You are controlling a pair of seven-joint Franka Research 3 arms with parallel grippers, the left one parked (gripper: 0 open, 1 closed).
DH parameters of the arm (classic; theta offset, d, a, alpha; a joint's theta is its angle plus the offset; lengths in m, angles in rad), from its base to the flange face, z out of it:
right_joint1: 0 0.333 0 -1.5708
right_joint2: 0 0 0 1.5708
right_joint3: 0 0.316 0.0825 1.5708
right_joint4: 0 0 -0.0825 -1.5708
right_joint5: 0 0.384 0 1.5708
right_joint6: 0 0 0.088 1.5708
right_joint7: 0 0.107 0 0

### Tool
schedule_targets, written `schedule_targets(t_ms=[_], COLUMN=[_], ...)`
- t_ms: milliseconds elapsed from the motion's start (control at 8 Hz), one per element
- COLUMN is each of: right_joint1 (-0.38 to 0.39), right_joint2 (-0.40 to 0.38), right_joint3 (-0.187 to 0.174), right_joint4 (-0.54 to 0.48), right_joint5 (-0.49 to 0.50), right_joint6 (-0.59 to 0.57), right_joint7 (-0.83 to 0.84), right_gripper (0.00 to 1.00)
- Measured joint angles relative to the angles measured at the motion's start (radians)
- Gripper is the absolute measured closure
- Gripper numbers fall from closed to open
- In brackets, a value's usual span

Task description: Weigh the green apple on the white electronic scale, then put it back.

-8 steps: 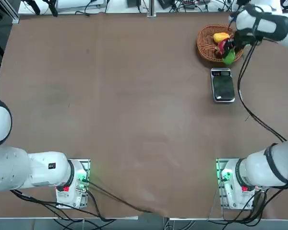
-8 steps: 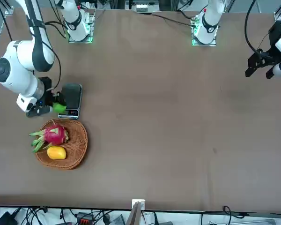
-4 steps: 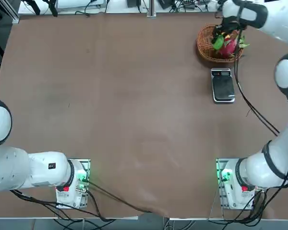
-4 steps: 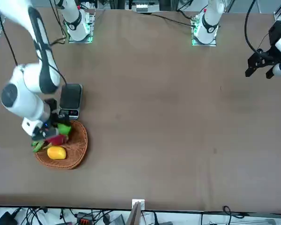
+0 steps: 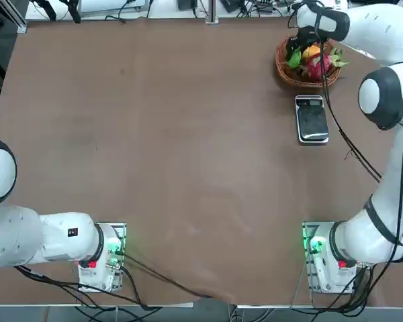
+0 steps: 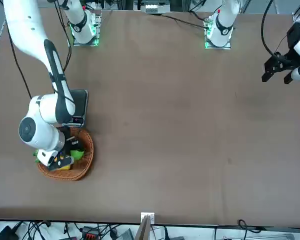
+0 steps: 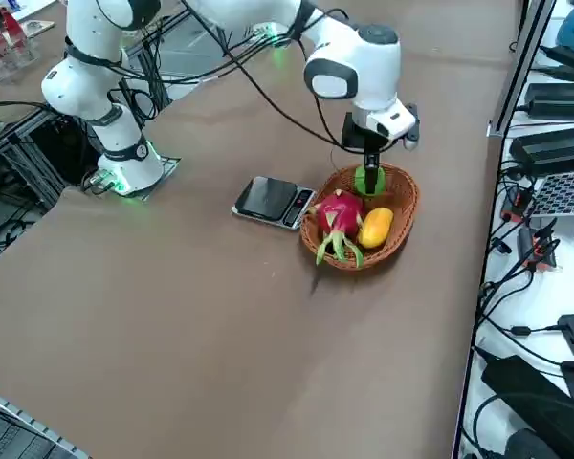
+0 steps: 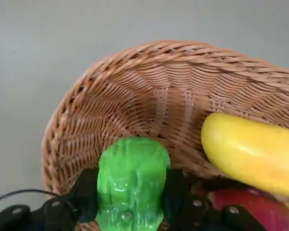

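Observation:
My right gripper (image 8: 131, 195) is shut on the green apple (image 8: 133, 178), one dark finger (image 8: 86, 192) pressed against each side. It holds the apple (image 7: 367, 180) low inside the wicker basket (image 7: 402, 225), toward one side. From overhead, the apple (image 5: 294, 59) shows under the wrist at the basket's left side. The white electronic scale (image 5: 312, 121) lies flat on the table just in front of the basket, its dark platform bare. Whether the apple rests on the basket floor I cannot tell.
A pink dragon fruit (image 7: 337, 212) and a yellow-orange fruit (image 7: 374, 227) lie in the basket beside the apple. The basket (image 5: 282, 70) sits near the table's far right corner. Cables run along the table's far edge (image 5: 208, 17).
The right gripper carried the apple from beside the scale, over the dragon fruit, down into the left side of the basket. The scale has not moved.

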Motion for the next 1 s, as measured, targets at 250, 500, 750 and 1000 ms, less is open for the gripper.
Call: schedule_targets(t_ms=[250,500,750,1000], right_joint1=[0.0,0.0,0.0,0.0], right_joint2=[0.023,0.038,0.051,0.049], right_joint3=[0.0,0.0,-0.001,-0.001], right_joint4=[0.008,0.008,0.009,0.016], right_joint5=[0.0,0.0,0.0,0.0], right_joint6=[0.006,0.03,0.048,0.058], right_joint7=[0.0,0.0,0.0,0.0], right_gripper=[0.33,0.33,0.3,0.01])
